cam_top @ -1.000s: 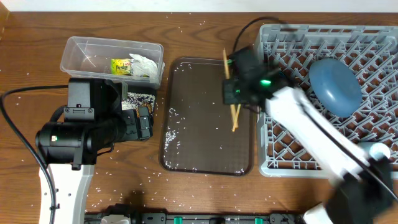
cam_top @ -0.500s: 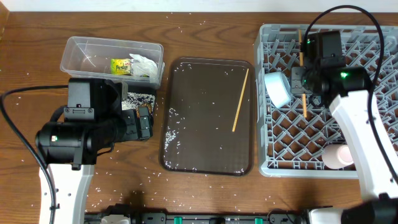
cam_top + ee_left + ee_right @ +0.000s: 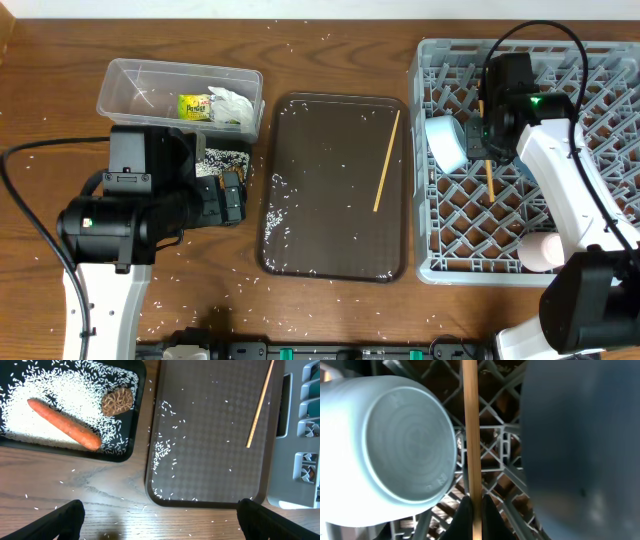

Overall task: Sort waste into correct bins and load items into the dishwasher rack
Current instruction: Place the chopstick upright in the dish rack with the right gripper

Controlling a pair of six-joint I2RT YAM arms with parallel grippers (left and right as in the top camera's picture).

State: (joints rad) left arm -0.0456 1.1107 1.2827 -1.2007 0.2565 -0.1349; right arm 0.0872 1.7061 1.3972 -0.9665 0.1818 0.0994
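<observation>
setting a chopstick into the rack

gripping one wooden chopstick (image 3: 471, 435) in the right gripper (image 3: 473, 512), pinched shut on the shaft, over the left half of the dishwasher rack (image 3: 430, 250). hanging between the light blue cup (image 3: 395, 450), tipped on its side toward the rack's left wall, and the dark blue dish (image 3: 585, 435) toward the rack's middle. best lowered straight down into that gap, kept level and clear of both. best released only once resting on the grid, so as not to drop through a hole.

running front to back of the rack along its long axis, about parallel with the rack's left wall. impossible to tell which end is the thick one.

farther off, outside the rack's left wall, a second chopstick (image 3: 387, 160) on the brown serving tray (image 3: 330, 250), heading much the same way, slightly slanted. farthest from the rack, hanging with the left gripper (image 3: 160, 520) spread wide, holding nothing.
</observation>
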